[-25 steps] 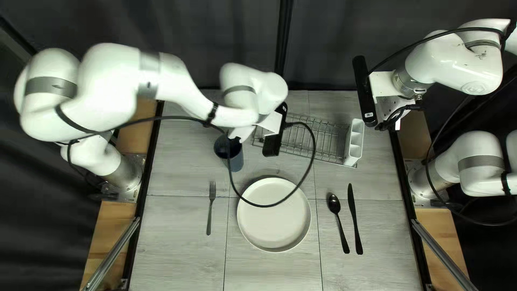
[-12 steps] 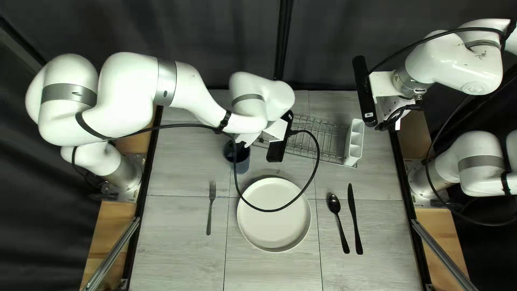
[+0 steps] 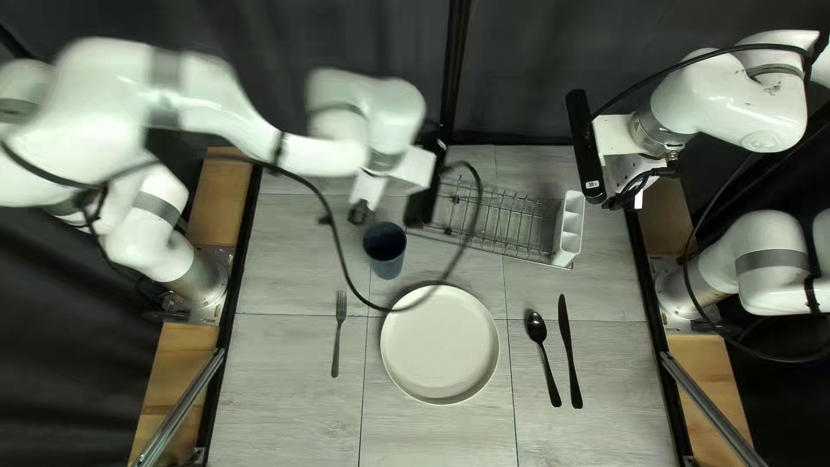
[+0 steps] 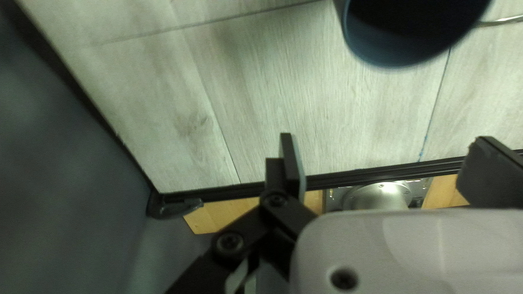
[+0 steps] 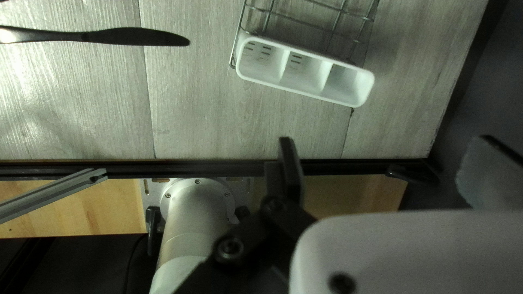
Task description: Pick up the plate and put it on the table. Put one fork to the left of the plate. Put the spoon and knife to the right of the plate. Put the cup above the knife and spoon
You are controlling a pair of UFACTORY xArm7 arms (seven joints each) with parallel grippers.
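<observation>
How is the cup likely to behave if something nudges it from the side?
The cup stands upright on a fairly narrow base, so a push near its rim could well tip it. Its round wall would probably let it roll once down. That smooth, even wall looks stiff, so it should keep its shape.

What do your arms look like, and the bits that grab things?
My left arm and right arm are glossy white and rounded, with grey bands and black cables. The left pincer and right pincer each have two black fingers on black links. By the right one, a black bar bears a small white label.
</observation>
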